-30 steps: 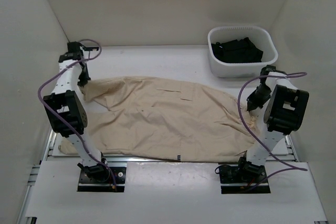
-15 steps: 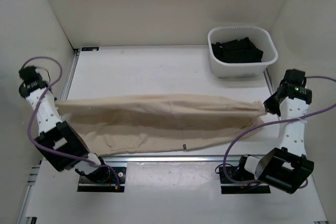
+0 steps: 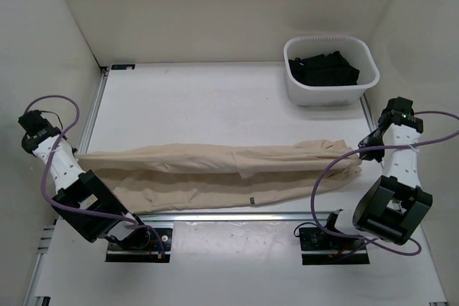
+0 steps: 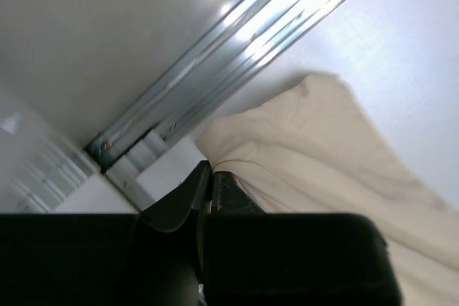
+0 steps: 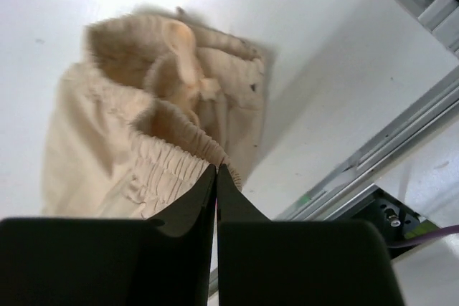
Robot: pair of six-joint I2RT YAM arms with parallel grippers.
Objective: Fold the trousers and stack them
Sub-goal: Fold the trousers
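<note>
Well, holding the trousers [image 3: 215, 170] pinched at both ends with left gripper [image 4: 208, 177] and right gripper [image 5: 216, 170], stretched along near edge of the table [image 3: 215, 105]. Could slip from such thin pinch if pulled harder.

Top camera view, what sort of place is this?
Probably a robot lab work cell: plain white walls box in a white table, left gripper and right gripper stretch long beige cloth trousers, and a white plastic basket holds dark clothes.
</note>
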